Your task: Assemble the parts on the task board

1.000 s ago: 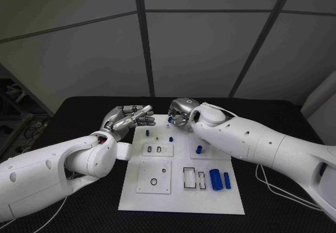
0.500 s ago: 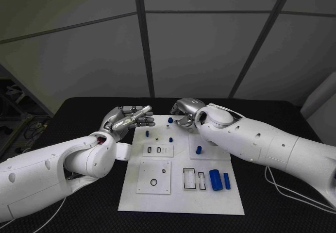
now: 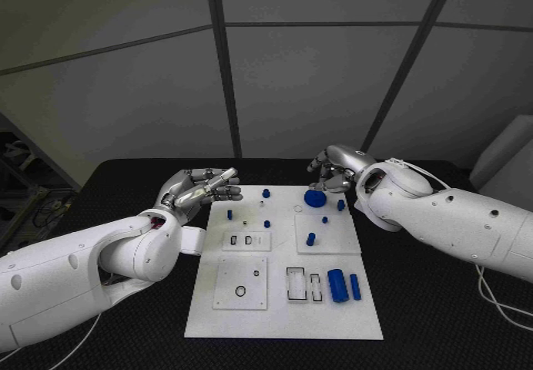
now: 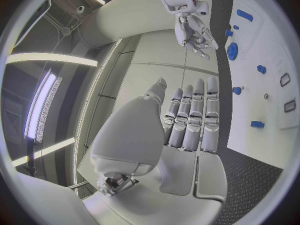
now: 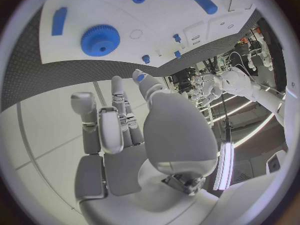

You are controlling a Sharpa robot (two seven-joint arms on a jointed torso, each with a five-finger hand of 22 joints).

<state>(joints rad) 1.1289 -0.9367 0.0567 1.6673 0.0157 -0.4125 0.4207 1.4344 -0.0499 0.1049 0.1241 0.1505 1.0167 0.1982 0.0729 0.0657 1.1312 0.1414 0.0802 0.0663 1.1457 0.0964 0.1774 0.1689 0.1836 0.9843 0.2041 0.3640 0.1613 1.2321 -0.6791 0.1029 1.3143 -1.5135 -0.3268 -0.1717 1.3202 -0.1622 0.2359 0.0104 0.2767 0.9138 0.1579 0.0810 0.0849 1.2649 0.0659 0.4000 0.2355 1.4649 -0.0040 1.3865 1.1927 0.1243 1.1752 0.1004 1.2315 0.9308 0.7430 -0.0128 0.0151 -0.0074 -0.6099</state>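
Head view shows the white rectangular task board (image 3: 283,308) on the black tabletop (image 3: 444,308), with a round blue toothed gear (image 3: 316,199) lying near its far edge and small blue pegs and bars scattered over it. The right hand (image 3: 336,169) hovers just beyond the gear, fingers loosely curled and holding nothing; the left hand (image 3: 200,189) waits beside the board, fingers apart, empty. A misjudged descent could nudge the gear off its seat or topple a neighbouring blue peg (image 3: 340,205). No readable writing or brand appears.
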